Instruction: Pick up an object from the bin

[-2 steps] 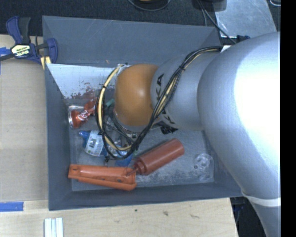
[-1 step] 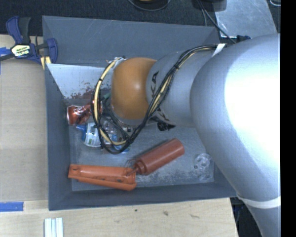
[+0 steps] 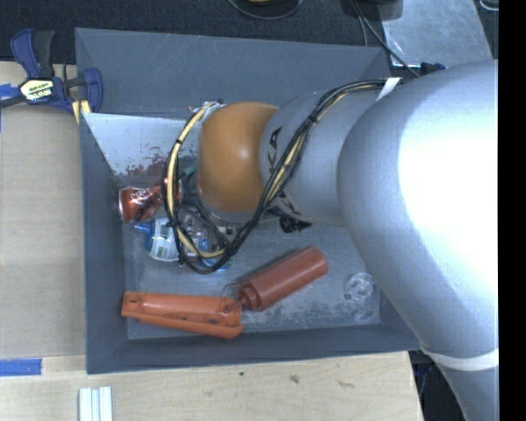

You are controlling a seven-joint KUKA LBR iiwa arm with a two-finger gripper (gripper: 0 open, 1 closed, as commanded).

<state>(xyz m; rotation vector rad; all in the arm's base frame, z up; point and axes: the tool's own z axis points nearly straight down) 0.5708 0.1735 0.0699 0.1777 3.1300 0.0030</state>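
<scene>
Gripper (image 3: 191, 231) low at the frame's left-centre, beside a crumpled blue-and-white wrapper (image 3: 162, 246). Open or closed, I cannot tell

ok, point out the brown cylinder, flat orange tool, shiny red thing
brown cylinder (image 3: 289, 275), camera view, mid-body.
flat orange tool (image 3: 175, 310), camera view, mid-handle.
shiny red thing (image 3: 138, 203), camera view, centre.

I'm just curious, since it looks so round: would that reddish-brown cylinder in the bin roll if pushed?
The reddish-brown cylinder looks round and smooth, so a sideways push would probably roll it. Its lower end seems to meet the long orange tool, which may stop it that way. Its shape is straight, so it is likely stiff.
</scene>
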